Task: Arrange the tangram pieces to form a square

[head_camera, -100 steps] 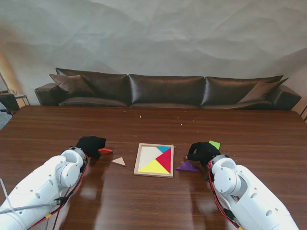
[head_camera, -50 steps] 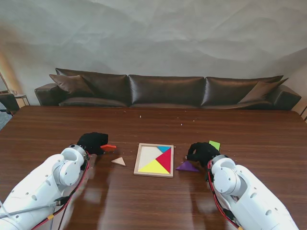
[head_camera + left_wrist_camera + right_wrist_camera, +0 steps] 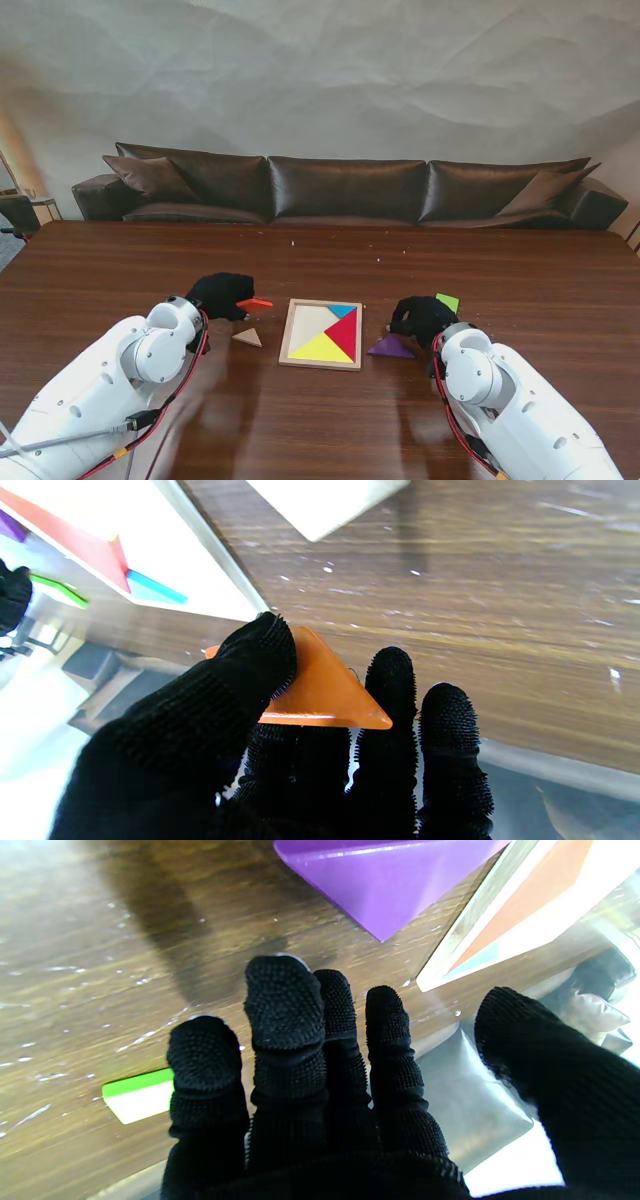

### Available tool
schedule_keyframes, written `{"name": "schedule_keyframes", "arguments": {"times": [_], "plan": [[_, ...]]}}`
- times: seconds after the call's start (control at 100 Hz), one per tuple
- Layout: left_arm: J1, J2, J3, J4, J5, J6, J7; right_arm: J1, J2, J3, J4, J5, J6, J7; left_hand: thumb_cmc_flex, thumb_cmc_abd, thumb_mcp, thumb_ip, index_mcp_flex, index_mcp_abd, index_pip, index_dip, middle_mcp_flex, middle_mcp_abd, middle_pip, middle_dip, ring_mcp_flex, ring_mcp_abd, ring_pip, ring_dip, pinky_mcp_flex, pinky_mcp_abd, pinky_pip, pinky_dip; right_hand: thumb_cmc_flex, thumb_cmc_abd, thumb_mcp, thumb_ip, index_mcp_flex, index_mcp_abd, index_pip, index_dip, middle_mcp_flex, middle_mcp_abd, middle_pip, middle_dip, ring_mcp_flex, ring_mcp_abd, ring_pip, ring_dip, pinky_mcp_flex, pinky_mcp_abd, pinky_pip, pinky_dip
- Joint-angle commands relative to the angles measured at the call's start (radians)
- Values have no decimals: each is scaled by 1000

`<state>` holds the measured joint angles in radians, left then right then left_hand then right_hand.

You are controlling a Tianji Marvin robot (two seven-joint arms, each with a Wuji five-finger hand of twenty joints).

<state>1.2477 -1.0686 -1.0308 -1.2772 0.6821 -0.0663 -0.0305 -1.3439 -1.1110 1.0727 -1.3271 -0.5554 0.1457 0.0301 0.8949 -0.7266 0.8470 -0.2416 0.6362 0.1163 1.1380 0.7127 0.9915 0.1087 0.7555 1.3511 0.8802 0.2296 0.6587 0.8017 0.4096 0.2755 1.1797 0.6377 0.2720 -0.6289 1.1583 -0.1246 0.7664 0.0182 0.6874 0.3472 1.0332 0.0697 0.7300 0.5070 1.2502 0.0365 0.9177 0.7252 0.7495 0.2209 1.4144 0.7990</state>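
Note:
The wooden tangram frame [image 3: 287, 342] lies at the table's middle with yellow, red and blue pieces inside. My left hand [image 3: 222, 294] is shut on an orange triangle [image 3: 255, 302], held just left of the frame's far corner; thumb and fingers pinch the orange triangle [image 3: 325, 690] above the table. A pale wooden triangle [image 3: 247, 337] lies left of the frame. My right hand [image 3: 422, 316] hovers open right of the frame. A purple triangle [image 3: 390, 347] lies nearer to me beside it, and a green piece [image 3: 447, 301] lies just beyond it.
A dark leather sofa [image 3: 345, 188] stands beyond the table's far edge. Brown table top stretches to either side of the frame. Small crumbs dot the far part of the table.
My left hand has lifted the orange triangle and carried it to the right, toward the frame. The right hand has stayed in place.

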Motion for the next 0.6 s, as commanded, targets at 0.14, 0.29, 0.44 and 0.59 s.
{"name": "schedule_keyframes", "arguments": {"times": [0.14,0.29,0.44,0.59], "plan": [[-12,-34,47,-22,-80,25,-36,4,-6,-3,-2,1,-2,5,65,90,12,42,-12,18,15,20,-24,-4,54,29,-6,6,40,6,-24,27,45,26,-24,33,-13,9,8,10,13,-4,20,10,6,-9,29,4,0,7,-3,-13,25,-7],[-26,-49,81,-14,-157,46,-42,4,-6,-4,-1,2,-5,5,72,103,-1,47,-17,32,7,23,-31,7,56,37,-16,15,60,3,-35,35,55,37,-23,32,-13,9,8,10,12,-4,19,10,6,-9,29,5,0,7,-3,-13,25,-7],[-43,-58,115,-5,-207,61,-54,4,-5,-2,-1,3,-6,6,71,133,-18,53,-30,47,-1,28,-46,17,55,47,-31,20,83,-9,-45,36,68,51,-23,33,-13,9,7,10,12,-4,19,9,6,-9,29,5,0,7,-3,-13,25,-7],[-57,-69,142,0,-275,90,-71,4,-6,-2,2,3,-8,3,90,177,-57,62,-51,77,-14,35,-74,40,59,69,-57,40,130,-9,-66,38,94,82,-24,33,-13,9,7,11,12,-5,20,9,7,-9,29,6,0,7,-3,-13,25,-7]]}}
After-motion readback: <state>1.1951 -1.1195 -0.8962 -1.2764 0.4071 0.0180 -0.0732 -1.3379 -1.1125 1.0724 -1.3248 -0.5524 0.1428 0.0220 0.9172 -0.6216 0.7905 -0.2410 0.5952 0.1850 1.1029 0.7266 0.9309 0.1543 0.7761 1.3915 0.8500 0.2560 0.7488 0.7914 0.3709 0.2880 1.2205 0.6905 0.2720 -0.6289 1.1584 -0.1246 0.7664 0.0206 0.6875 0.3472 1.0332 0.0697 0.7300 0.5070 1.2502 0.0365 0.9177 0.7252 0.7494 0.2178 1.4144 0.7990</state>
